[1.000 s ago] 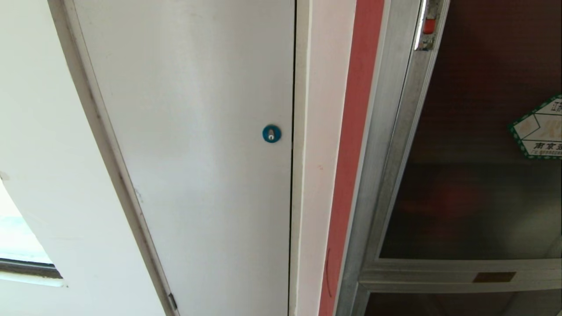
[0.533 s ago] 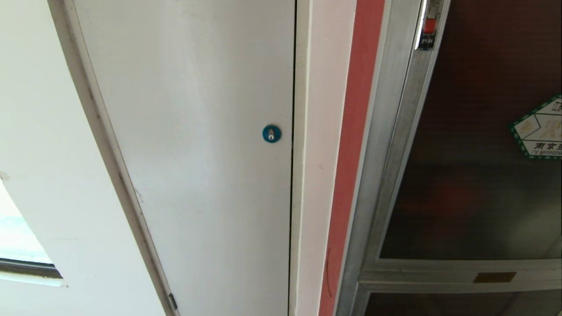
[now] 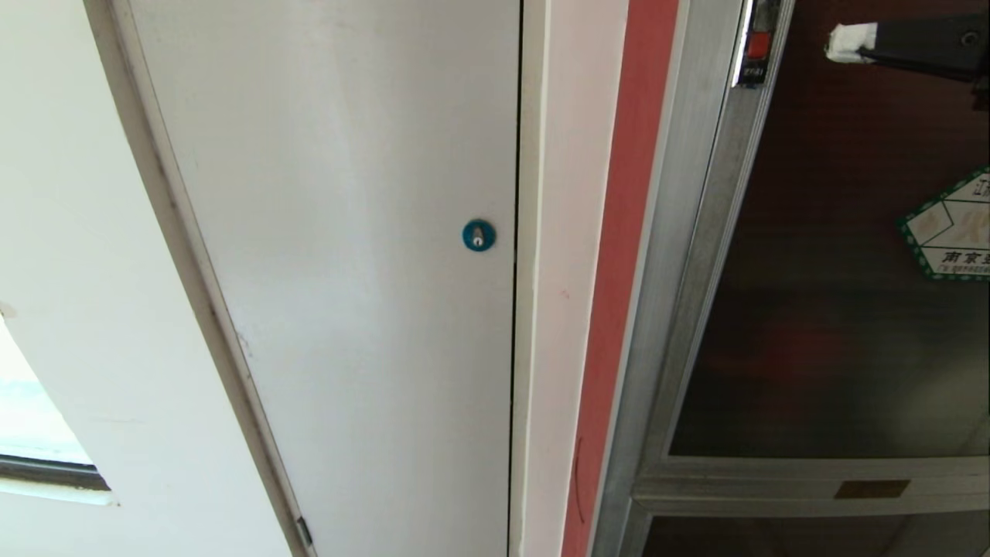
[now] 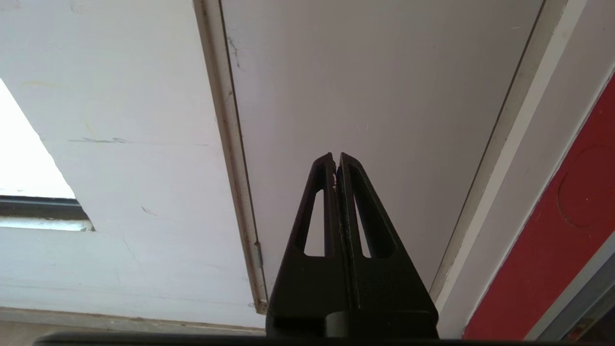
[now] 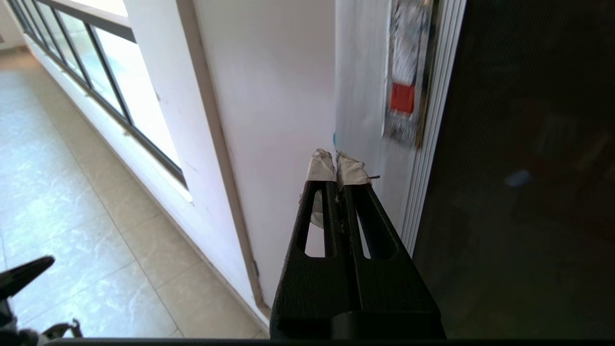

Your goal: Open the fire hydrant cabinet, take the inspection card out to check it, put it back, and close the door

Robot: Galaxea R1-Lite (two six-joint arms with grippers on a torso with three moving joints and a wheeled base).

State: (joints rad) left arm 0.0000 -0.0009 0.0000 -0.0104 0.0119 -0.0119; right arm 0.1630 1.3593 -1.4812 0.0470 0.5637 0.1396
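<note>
The fire hydrant cabinet stands at the right, with a silver frame and a red edge strip. Its door is a dark glass panel that lies shut, with a green-bordered hexagonal sticker on it and a small red latch on its frame. My right gripper reaches in from the top right. It is shut, with white-taped tips level with the latch and a little to its right. In the right wrist view the gripper points toward the latch, apart from it. My left gripper is shut and parked facing the white door. The inspection card is hidden.
A plain white door with a round blue lock fills the middle. A window is at the left. Below the glass door a frame rail carries a brown label plate. The right wrist view shows a tiled floor.
My right gripper has risen into the head view at the top right, next to the red latch. The cabinet door and the left arm have not moved.
</note>
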